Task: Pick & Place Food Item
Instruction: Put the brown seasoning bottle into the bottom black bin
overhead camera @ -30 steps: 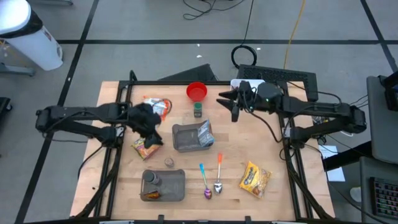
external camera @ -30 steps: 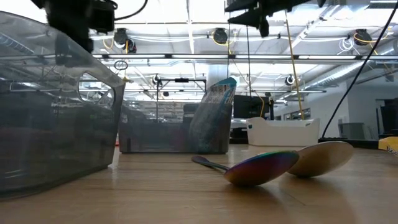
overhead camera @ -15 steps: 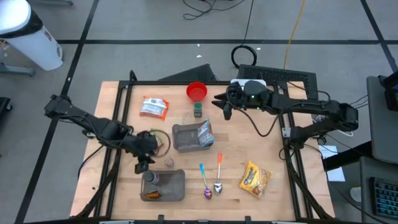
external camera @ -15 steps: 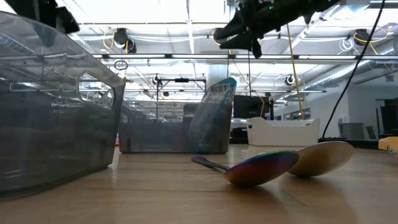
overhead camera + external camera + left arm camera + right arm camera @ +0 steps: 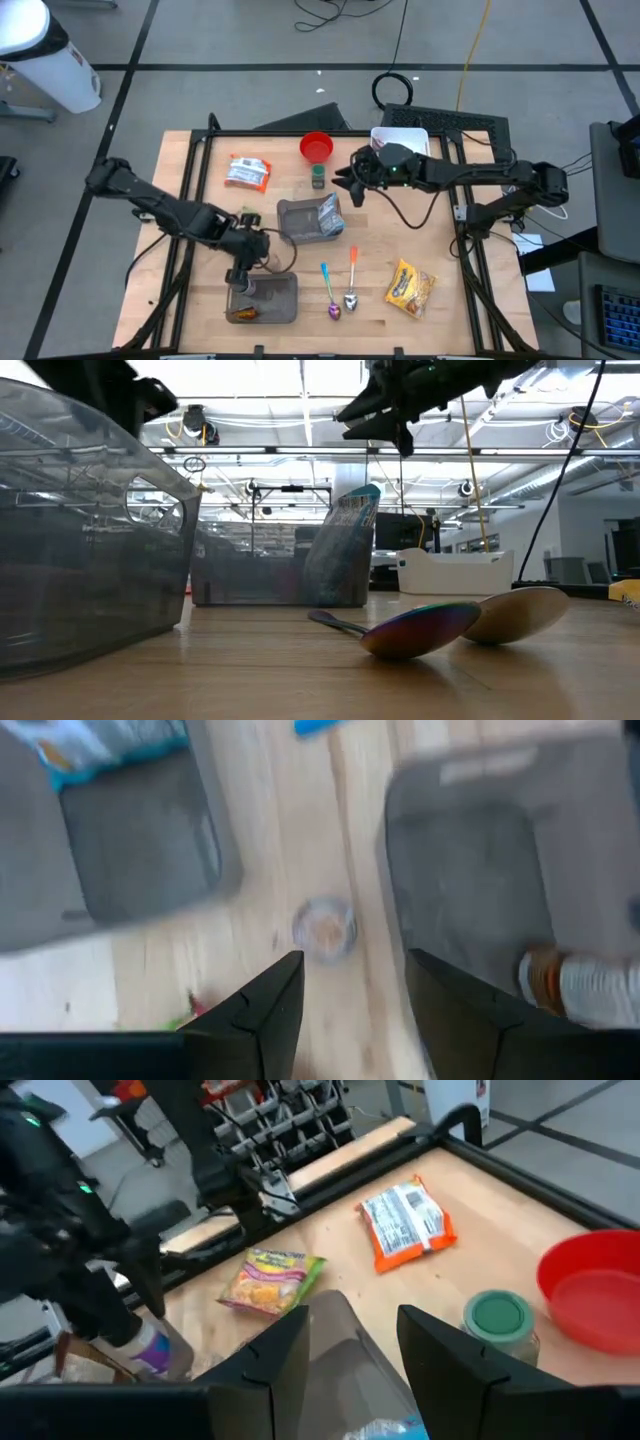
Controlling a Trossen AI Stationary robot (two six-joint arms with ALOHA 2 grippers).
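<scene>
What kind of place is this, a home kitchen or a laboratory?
Most likely a robotics lab or workshop, not a kitchen. The wooden table stands on a bare grey floor with cables, a keyboard lies behind it, and the low view shows a large hall with ceiling lights.

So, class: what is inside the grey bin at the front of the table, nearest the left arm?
In the high view, the front grey bin holds a small bottle and an orange-brown item in one corner. The left gripper overhangs the bottle's corner, hiding what lies beneath.
</scene>
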